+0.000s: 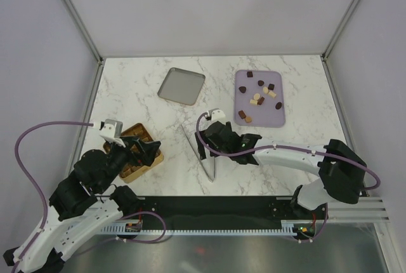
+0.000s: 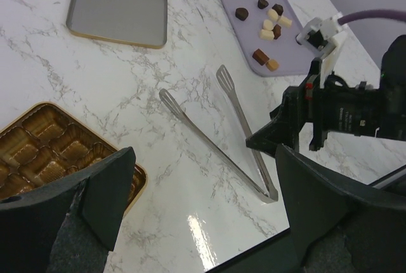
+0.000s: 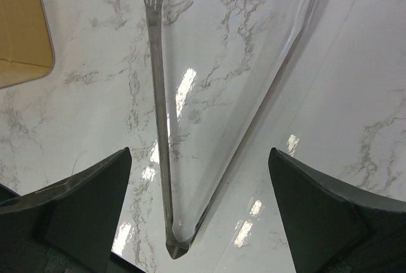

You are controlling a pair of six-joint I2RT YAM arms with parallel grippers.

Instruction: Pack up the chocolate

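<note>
My left gripper (image 2: 203, 209) hangs wide open and empty off to the left of the steel tongs (image 3: 160, 114). My right gripper (image 3: 198, 184) is spread just as wide above their hinge end, gripping nothing. The chocolate (image 1: 256, 96) lies scattered beyond the tongs' tips on a lilac tray (image 1: 273, 118). I judge the pieces tiny, light and easily marred, so I'd pinch each gently across its sides.

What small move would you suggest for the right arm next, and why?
Probably lower the right gripper and close it on the tongs: it hangs open over their hinge end, they lie flat, and the chocolate lies on the lilac tray.
</note>
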